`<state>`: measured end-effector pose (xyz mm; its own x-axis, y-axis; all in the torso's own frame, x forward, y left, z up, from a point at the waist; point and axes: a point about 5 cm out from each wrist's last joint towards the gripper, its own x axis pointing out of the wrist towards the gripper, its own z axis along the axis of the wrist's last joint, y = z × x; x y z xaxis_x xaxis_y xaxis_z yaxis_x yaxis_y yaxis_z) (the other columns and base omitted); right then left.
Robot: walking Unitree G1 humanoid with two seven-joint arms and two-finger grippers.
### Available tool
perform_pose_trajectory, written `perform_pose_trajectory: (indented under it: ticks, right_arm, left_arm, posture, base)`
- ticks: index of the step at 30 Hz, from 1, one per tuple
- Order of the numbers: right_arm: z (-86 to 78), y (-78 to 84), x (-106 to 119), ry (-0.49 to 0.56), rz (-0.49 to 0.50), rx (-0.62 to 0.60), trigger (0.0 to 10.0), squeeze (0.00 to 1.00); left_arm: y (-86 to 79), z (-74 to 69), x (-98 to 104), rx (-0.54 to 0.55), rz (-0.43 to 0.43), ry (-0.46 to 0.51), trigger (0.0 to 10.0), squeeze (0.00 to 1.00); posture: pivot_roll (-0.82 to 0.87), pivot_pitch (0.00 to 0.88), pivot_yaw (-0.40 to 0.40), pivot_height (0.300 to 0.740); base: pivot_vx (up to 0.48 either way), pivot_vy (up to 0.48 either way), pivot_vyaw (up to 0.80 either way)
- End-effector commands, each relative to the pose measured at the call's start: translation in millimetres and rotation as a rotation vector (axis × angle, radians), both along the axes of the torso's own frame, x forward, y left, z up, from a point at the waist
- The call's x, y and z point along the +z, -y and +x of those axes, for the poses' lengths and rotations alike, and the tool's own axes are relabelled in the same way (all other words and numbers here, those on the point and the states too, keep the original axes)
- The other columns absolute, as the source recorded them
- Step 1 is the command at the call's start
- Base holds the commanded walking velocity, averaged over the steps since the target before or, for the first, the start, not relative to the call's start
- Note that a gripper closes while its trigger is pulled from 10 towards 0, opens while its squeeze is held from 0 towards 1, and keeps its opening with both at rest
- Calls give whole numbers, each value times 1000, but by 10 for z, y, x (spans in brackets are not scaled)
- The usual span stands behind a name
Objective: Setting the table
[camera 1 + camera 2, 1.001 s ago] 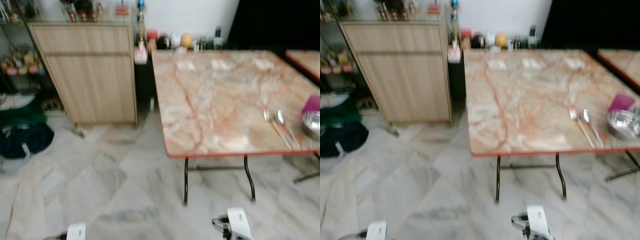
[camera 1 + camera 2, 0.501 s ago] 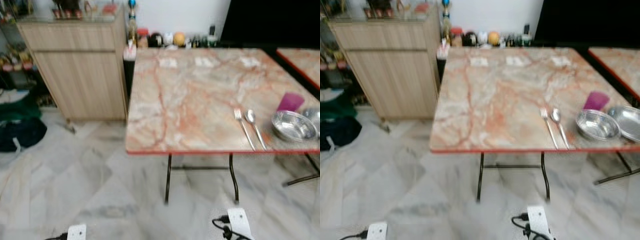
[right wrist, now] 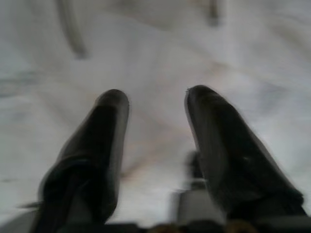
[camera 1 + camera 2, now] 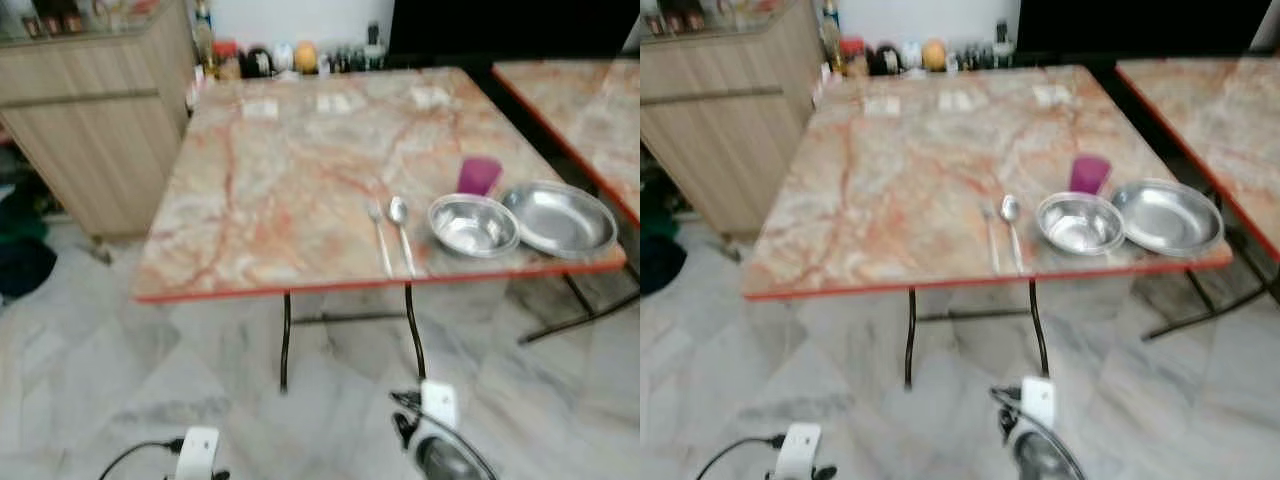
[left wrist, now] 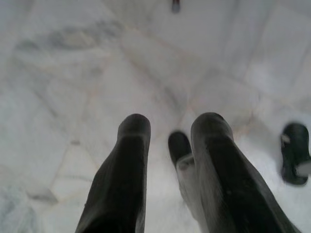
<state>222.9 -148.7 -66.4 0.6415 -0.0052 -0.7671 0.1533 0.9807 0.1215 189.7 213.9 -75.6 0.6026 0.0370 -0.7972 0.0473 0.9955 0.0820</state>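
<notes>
Both arms hang low over the pale marble floor (image 4: pixel 120 390). The left gripper (image 5: pixel 167 124) points down at the tiles, its 2 black fingers parted and holding nothing. The right gripper (image 3: pixel 155 102) likewise hangs spread and empty above the floor.

Ahead stands the folding table (image 4: pixel 290 190), with a pink-veined marble top, red edge and dark metal legs. Along its near right edge lie a fork (image 4: pixel 380 237) and a spoon (image 4: pixel 401 232), side by side, handles toward the robot. Just right of them sits a steel bowl (image 4: pixel 473 224), and touching or nearly touching it, a shallow steel plate (image 4: pixel 560 219) at the table's right corner. A purple cup (image 4: pixel 479 175) stands upright just behind the bowl.

Compared with 0.5 s ago, the whole view has swung right: the table now sits further left in frame, the plate is fully visible where it was cut off before, and the objects themselves keep the same layout.

Further back, a 2nd table (image 4: pixel 585 90) of the same pattern stands to the right. A wooden cabinet (image 4: pixel 90 120) is at the far left, and bottles and jars (image 4: pixel 290 58) line the wall behind the table.
</notes>
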Motion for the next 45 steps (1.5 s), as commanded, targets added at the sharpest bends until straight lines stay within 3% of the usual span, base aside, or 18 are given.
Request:
perform_pose_trajectory:
  ticks: [1,6,15,27,35,38,42,45]
  right_arm:
    - [-26,130,-11,-11,-17,-41,10000,0]
    - [-19,130,-7,-9,-9,-47,10000,0]
    - [-7,131,0,-5,-2,-45,10000,0]
    - [0,146,5,-2,-8,-57,10000,0]
    - [0,164,7,2,-17,-61,10000,0]
    - [20,191,28,31,-62,-49,10000,0]
    - [47,233,68,97,-103,-95,10000,0]
    - [-37,524,111,220,-134,-151,10000,0]
  left_arm:
    - [-187,-216,-62,24,23,-65,10000,0]
    - [-300,-276,-56,29,29,-74,10000,0]
    - [165,-272,-159,1,-8,-82,10000,0]
    - [397,-86,-113,-3,-21,-61,10000,0]
    - [717,10,-87,-22,-40,-51,10000,0]
    - [532,-45,-106,-5,-29,-56,10000,0]
    - [493,-72,-115,3,-28,-59,10000,0]
    - [497,-80,-119,5,-30,-60,10000,0]
  posture:
    - [-68,77,53,740]
    - [-68,79,53,740]
    - [-66,81,51,740]
    - [-76,83,45,740]
    - [-85,83,37,740]
    - [-94,83,28,740]
    - [-113,84,18,740]
    - [-122,87,14,740]
  base:
    - [0,-472,0]
    - [0,-472,0]
    - [0,-361,0]
    - [0,0,0]
    - [0,0,0]
    - [0,0,0]
    - [0,0,0]
    - [0,0,0]
